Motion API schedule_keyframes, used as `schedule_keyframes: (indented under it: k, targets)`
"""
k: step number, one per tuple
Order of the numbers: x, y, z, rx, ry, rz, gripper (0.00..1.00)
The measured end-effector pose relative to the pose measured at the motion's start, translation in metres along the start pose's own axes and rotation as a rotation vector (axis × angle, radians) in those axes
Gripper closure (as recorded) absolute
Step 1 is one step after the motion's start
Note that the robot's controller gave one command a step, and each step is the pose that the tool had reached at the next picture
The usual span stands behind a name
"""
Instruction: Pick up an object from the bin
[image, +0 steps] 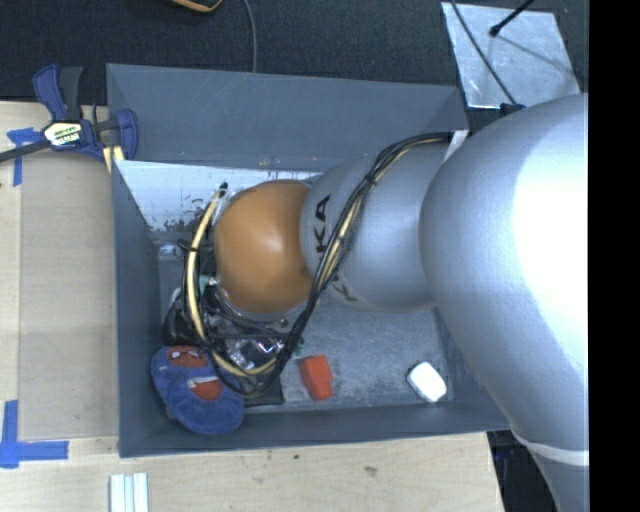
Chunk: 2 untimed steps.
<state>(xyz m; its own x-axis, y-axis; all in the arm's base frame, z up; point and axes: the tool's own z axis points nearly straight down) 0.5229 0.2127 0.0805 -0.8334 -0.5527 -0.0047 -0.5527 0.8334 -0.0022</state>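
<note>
Gripper (240, 352) is hanging low in the lower-left corner of the bin (135, 320), just above a blue cloth bundle (200, 408) with red patches; whether it is parted or closed cannot be told. Nothing is showing as lifted, so grasp and lift are both awaiting completion, while a red block (316, 376) and a white block (427, 381) are lying to the right.

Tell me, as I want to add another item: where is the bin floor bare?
The floor is bare between the orange-red block and the white block, along the front wall. The front left corner is crowded: a blue cloth bundle lies beside the gripper.
</note>
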Motion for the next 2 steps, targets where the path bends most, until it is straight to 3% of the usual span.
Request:
schedule_keyframes:
  k: [1,2]
  targets:
    - [0.0218,-0.0579,0.0034,0.002,0.003,-0.443,0.0]
    - [0.0214,-0.0538,0.0045,-0.003,0.003,-0.445,1.0]
